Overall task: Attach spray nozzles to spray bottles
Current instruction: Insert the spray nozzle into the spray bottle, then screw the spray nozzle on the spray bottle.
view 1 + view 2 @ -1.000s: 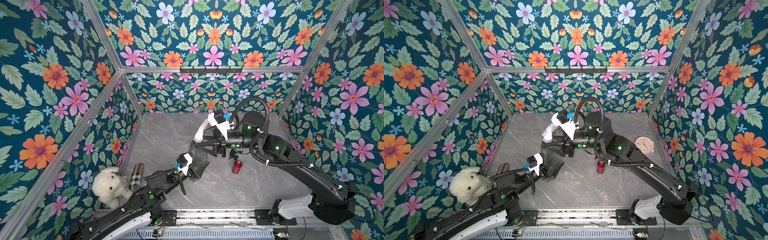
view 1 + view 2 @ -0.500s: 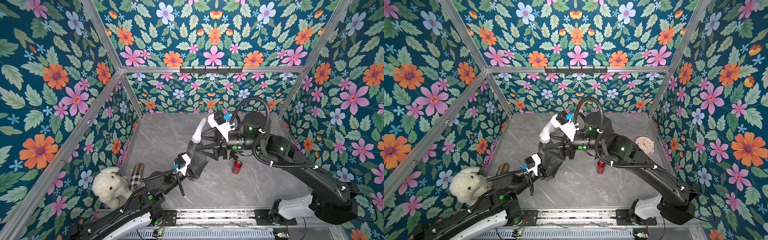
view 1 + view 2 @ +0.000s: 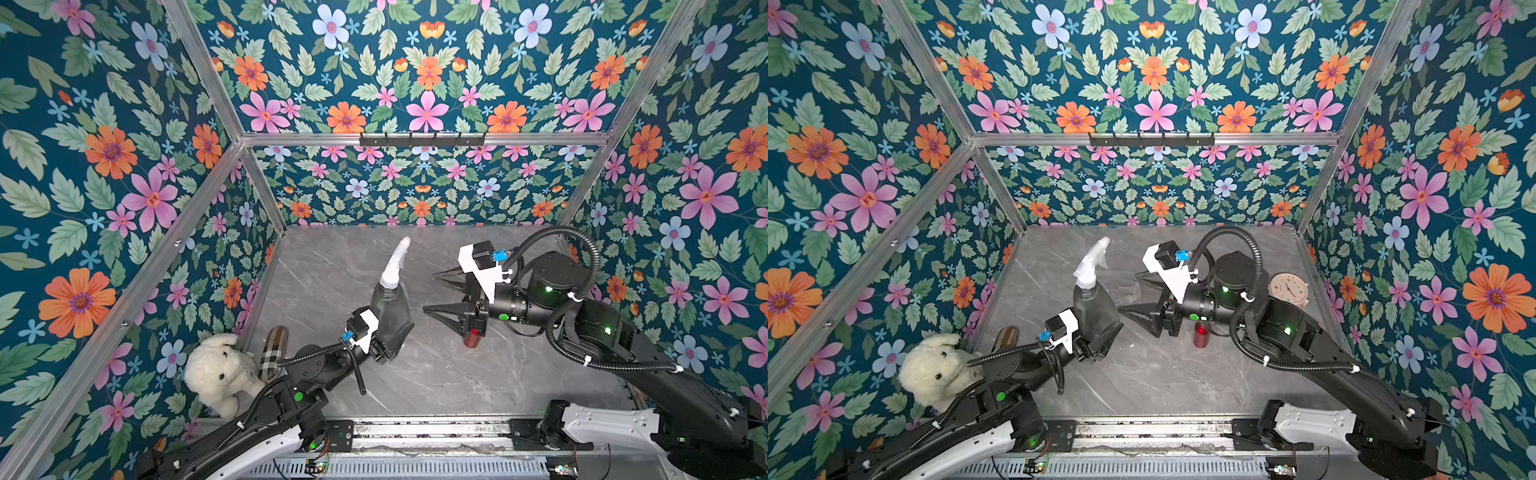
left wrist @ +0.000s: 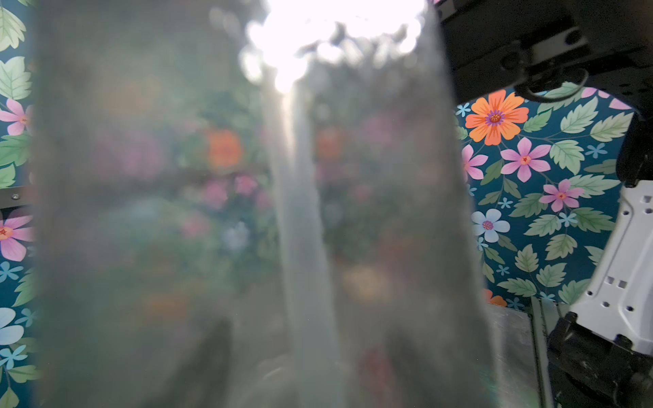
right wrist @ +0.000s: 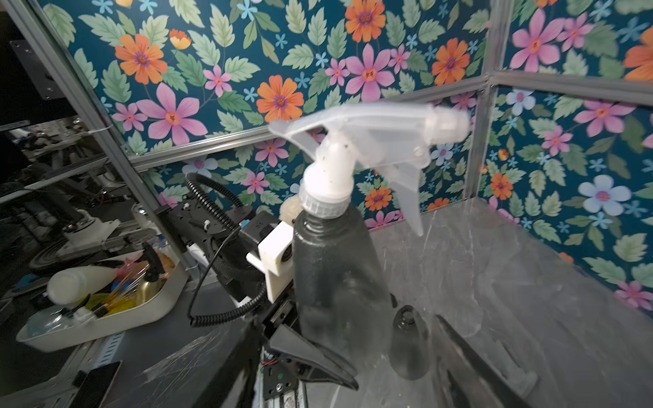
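— What do the arms look like?
— The left arm (image 3: 320,365) and right arm (image 3: 623,332) are matt black, with white shells (image 3: 615,428) at the base and small green lights (image 3: 607,330).
— Cables?
— Ribbed black conduit (image 3: 595,259), cinched with white ties (image 3: 575,296). Each wrist bears a white camera bracket (image 3: 482,270) with a blue plug (image 3: 500,254). The right pincer (image 3: 429,291) has black, tapering fingers (image 3: 449,311).

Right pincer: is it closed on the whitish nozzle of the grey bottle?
No, in a top view the right pincer stands open beside the grey bottle, with a gap to its whitish nozzle.
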`<move>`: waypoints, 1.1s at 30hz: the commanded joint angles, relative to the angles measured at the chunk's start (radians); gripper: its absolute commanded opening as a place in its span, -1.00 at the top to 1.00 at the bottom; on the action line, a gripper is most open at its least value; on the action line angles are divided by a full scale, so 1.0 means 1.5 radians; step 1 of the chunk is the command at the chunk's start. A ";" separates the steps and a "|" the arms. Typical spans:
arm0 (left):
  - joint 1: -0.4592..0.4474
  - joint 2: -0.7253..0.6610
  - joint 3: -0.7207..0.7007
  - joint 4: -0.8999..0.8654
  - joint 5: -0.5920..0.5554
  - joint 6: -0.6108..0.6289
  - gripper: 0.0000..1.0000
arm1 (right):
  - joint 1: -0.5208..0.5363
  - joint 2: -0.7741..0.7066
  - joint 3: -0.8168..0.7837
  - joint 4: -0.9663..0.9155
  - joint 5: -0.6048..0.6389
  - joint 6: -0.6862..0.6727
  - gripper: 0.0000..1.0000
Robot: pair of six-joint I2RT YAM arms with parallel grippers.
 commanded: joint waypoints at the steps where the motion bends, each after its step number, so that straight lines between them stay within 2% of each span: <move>1: 0.000 -0.001 -0.002 0.021 0.040 0.004 1.00 | -0.055 0.000 0.024 0.021 -0.043 -0.003 -0.53; 6: 0.001 0.028 0.004 0.025 0.103 -0.002 1.00 | -0.163 0.043 0.074 0.054 -0.252 0.044 -0.64; 12: 0.001 0.053 0.002 0.059 0.155 -0.022 1.00 | -0.170 0.121 0.195 -0.046 -0.359 -0.013 -0.71; 16: 0.002 0.049 0.000 0.066 0.156 -0.026 1.00 | -0.170 0.143 0.225 -0.090 -0.370 -0.028 -0.71; 20: 0.003 0.048 -0.002 0.068 0.155 -0.029 1.00 | -0.170 0.138 0.203 -0.073 -0.321 0.003 -0.70; 26: 0.004 0.042 -0.008 0.072 0.166 -0.030 1.00 | -0.170 0.140 0.174 -0.048 -0.374 0.025 -0.70; 33: 0.005 0.058 0.006 0.052 0.158 -0.026 1.00 | -0.156 0.181 0.233 -0.109 -0.412 -0.010 -0.53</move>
